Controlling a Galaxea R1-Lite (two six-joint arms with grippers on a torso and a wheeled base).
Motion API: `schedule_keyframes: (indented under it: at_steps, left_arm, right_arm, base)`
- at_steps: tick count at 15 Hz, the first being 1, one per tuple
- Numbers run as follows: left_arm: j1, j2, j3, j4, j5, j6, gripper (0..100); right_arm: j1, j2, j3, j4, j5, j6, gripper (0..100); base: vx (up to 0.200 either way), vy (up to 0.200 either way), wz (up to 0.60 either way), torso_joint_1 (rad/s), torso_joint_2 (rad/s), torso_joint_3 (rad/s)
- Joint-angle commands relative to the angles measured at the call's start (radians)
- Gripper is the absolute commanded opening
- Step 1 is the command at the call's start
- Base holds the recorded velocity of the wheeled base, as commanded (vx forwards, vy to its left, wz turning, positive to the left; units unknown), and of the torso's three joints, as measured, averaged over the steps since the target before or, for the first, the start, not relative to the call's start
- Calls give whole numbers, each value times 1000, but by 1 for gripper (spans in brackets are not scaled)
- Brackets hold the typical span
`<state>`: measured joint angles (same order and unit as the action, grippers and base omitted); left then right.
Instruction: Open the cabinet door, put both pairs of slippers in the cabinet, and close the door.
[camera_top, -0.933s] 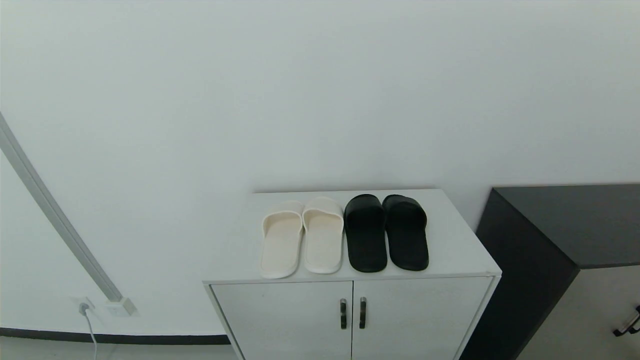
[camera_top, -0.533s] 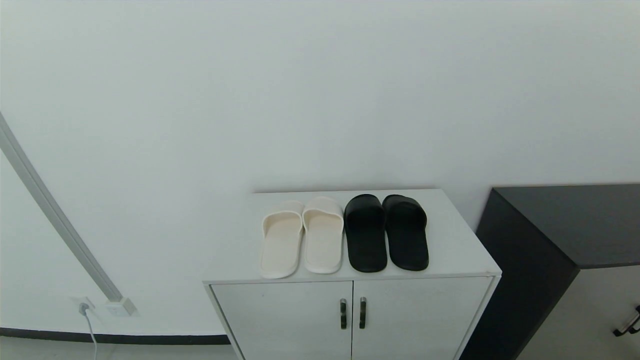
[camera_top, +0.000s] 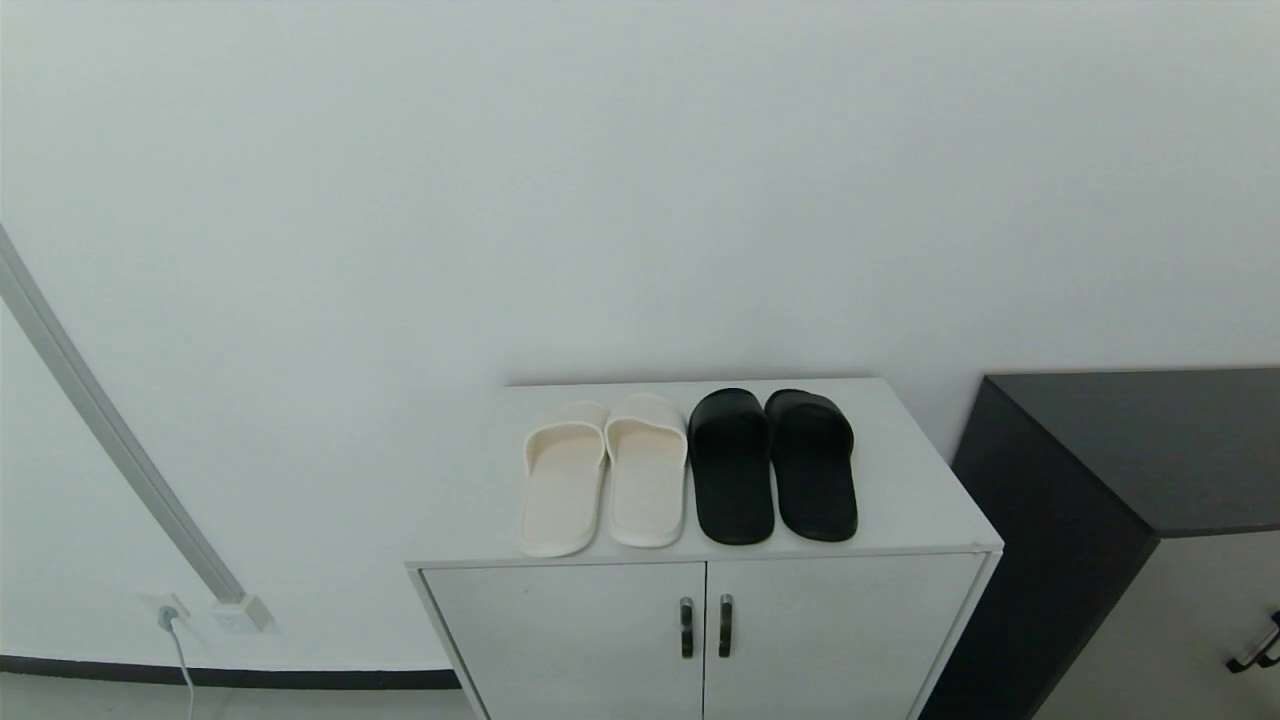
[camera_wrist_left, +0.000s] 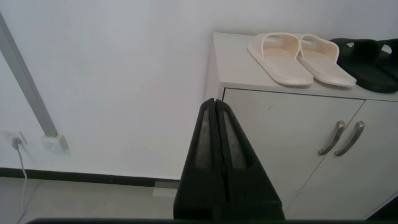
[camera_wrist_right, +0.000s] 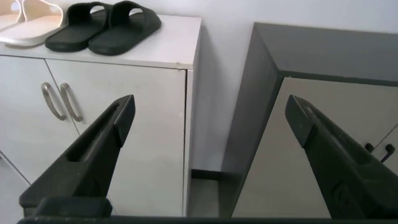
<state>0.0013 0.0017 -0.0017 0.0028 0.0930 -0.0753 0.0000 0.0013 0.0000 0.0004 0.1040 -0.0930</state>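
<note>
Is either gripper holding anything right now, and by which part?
Nothing held: left gripper shut, empty; right gripper open, empty. White slippers and black slippers lie on the cabinet.

Bare indoor room (kind unclear), plain wall (camera_top: 640, 200), socket (camera_top: 168, 612), cabinet (camera_top: 925, 500)

Bright, even light leaves faint shadows beside cabinet (camera_top: 925, 505).

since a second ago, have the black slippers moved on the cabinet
No. The black slippers lie where they were, heels just behind the cabinet front edge.
</note>
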Motion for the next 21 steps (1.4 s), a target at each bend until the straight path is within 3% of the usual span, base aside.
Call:
schedule_keyframes:
  at_steps: [1, 3, 6, 9, 14, 16, 19, 21]
  left_arm:
    - [0, 0, 0, 0, 4, 0, 0]
    - [0, 0, 0, 0, 4, 0, 0]
    - [0, 0, 0, 0, 4, -1, 0]
    - [0, 0, 0, 0, 1, 0, 0]
    - [0, 0, 0, 0, 1, 2, 0]
    - [0, 0, 0, 0, 1, 2, 0]
    - [0, 0, 0, 0, 1, 2, 0]
    - [0, 0, 0, 0, 1, 2, 0]
  right_arm:
    - [0, -1, -6, -8, -6, 6, 100]
    - [2, 125, -262, 15, 2, 187, 100]
    - [11, 290, -221, 62, 71, 113, 100]
    - [14, 488, -166, -102, 138, 113, 100]
    - [127, 786, -308, -226, 143, 139, 100]
    - [253, 956, -393, -350, 91, 160, 100]
    - [523, 1157, -486, -467, -129, 220, 100]
    - [640, 1289, -565, -522, -231, 231, 100]
  base:
    - [0, 0, 0, 0, 0, 0]
    - [0, 0, 0, 0, 0, 0]
    - [0, 0, 0, 0, 0, 0]
    - [0, 0, 0, 0, 0, 0]
    - [0, 0, 0, 0, 0, 0]
    - [0, 0, 0, 0, 0, 0]
    - [0, 0, 0, 0, 0, 0]
    - [0, 0, 0, 0, 0, 0]
